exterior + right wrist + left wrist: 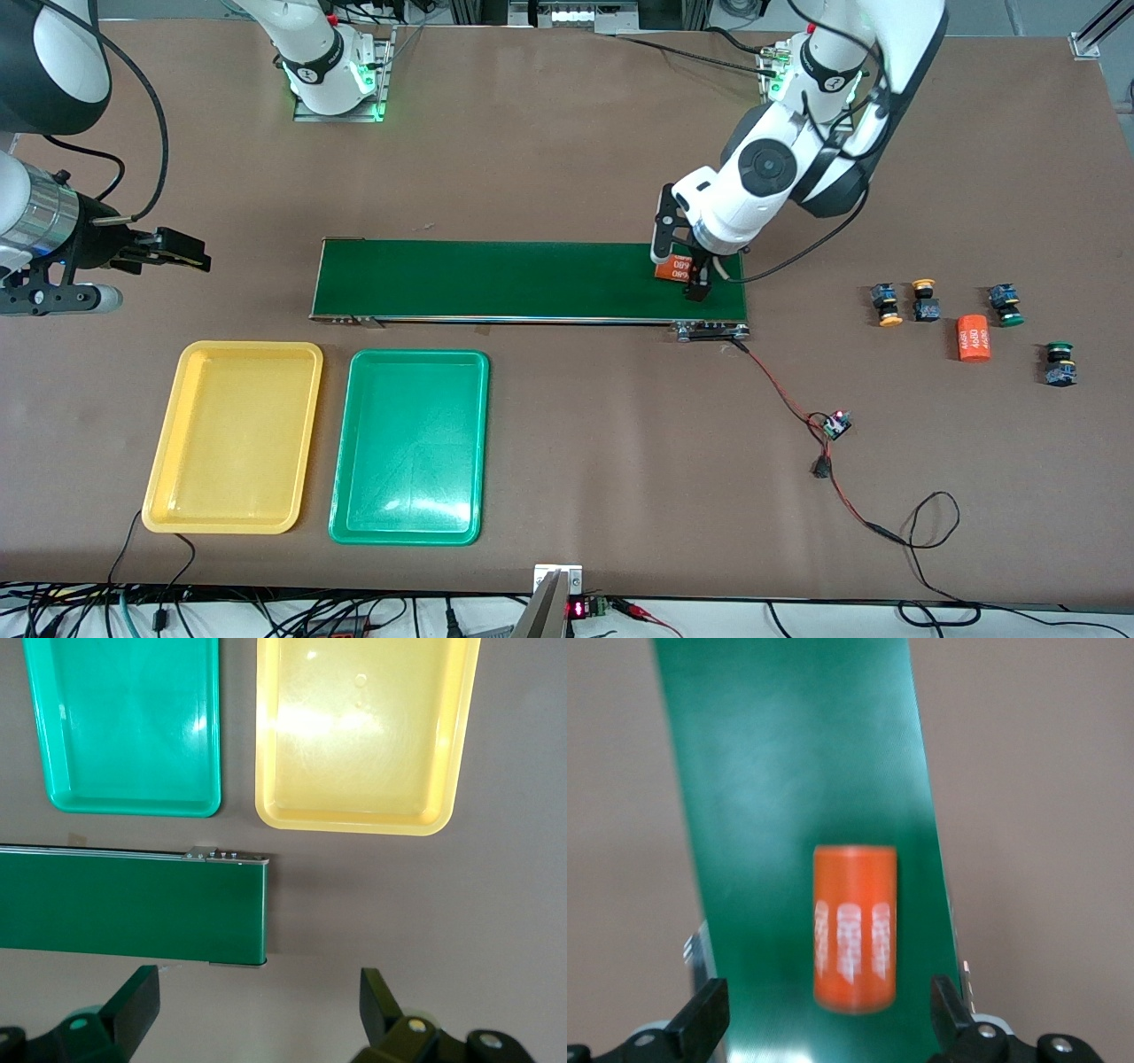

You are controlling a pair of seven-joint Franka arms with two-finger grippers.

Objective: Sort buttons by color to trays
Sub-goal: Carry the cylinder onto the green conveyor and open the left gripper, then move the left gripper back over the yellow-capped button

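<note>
The yellow tray (230, 434) and the green tray (407, 443) are seen lowest in the frame, side by side on the bench (567, 133), toward the right arm's end, with the yellow one the closer to that end. Nothing is held in either tray.

All four buttons are found at mid-height in the frame, toward the left arm's end and well apart from the trays. Two yellow-capped buttons (886, 306) (924, 299) are set just beside each other. One green-capped button (1005, 304) lies at about the same height, and the other (1059, 361) lies nearer the camera. An orange cylinder (973, 338) is laid on the bench among them.

A belt (496, 279) is stretched across the middle of the frame, farther from the camera than the trays. A second cylinder (854, 930) is seen lying on the belt near the end closest to the buttons.

The left end effector (682, 276) is held low over that cylinder; its fingers (700, 1019) are spread wide on either side, with a gap left on each side, so nothing is gripped.

The right end effector (190, 252) is held over bare bench off the belt's other end, its fingers spread and nothing between them.

A wired circuit board (833, 424) lies on the bench, nearer the camera than the belt.
</note>
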